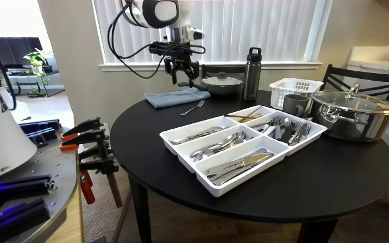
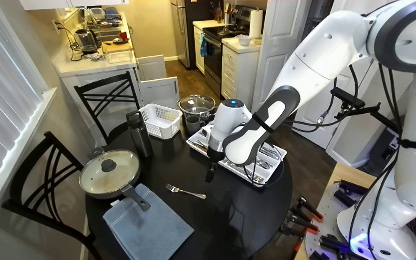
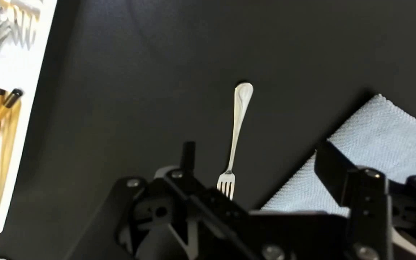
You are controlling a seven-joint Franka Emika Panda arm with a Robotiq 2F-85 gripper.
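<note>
My gripper (image 1: 183, 83) is open and empty above the black round table; it also shows in an exterior view (image 2: 210, 176) and in the wrist view (image 3: 257, 151). A silver fork (image 3: 237, 126) lies on the table below it, apart from the fingers; in the wrist view its tine tips are hidden behind the gripper. The fork shows in both exterior views (image 1: 193, 108) (image 2: 187, 192). A folded blue-grey cloth (image 2: 150, 225) lies beside the fork. A white cutlery tray (image 1: 248, 176) holds several knives, spoons, forks and chopsticks in separate compartments; the arm partly covers it in an exterior view.
A lidded pan (image 2: 111, 175) stands at the table's edge, its handle over the cloth. A steel bottle (image 1: 252, 77), a white basket (image 2: 161, 124), a grey mug (image 1: 294, 104) and a large lidded pot (image 1: 353, 118) stand around the tray. Black chairs (image 2: 49, 180) stand by the table.
</note>
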